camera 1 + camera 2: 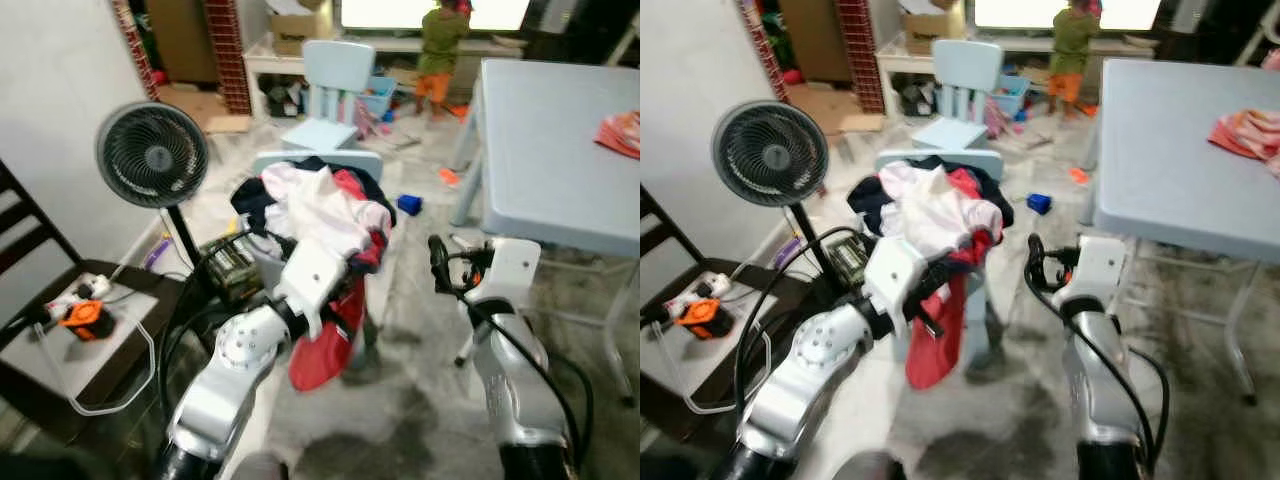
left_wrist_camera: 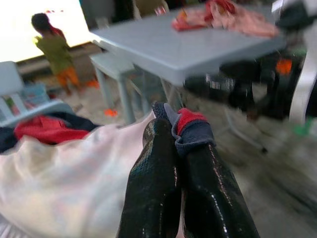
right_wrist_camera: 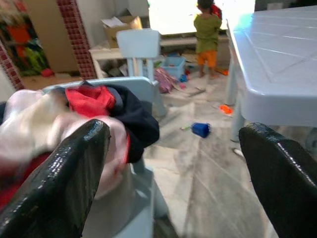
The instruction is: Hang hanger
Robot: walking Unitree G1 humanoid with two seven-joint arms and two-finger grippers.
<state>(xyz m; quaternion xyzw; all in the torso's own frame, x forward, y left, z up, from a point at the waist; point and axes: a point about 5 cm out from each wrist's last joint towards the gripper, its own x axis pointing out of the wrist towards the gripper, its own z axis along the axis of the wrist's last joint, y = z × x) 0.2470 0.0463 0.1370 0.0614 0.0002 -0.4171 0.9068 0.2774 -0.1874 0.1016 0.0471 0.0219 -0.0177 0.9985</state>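
A heap of clothes (image 1: pixel 315 205), white, red and navy, lies on a small light-blue chair (image 1: pixel 318 160) in front of me. My left gripper (image 2: pixel 171 126) reaches into the heap's right side and is shut on a fold of red and navy garment (image 2: pixel 190 124). A red garment (image 1: pixel 325 345) hangs down from the heap below my left wrist. To the right of the heap, my right gripper (image 1: pixel 455 270) is held up and apart from it. Its fingers (image 3: pixel 74 168) are spread wide with nothing between them.
A black fan (image 1: pixel 152 153) stands left of the chair, beside a dark low stand (image 1: pixel 120 345) with cables. A blue-grey table (image 1: pixel 560 150) with a pink cloth (image 1: pixel 622 130) stands at right. A second small chair (image 1: pixel 335 70), a person (image 1: pixel 440 45) and a blue toy (image 1: pixel 409 204) are beyond.
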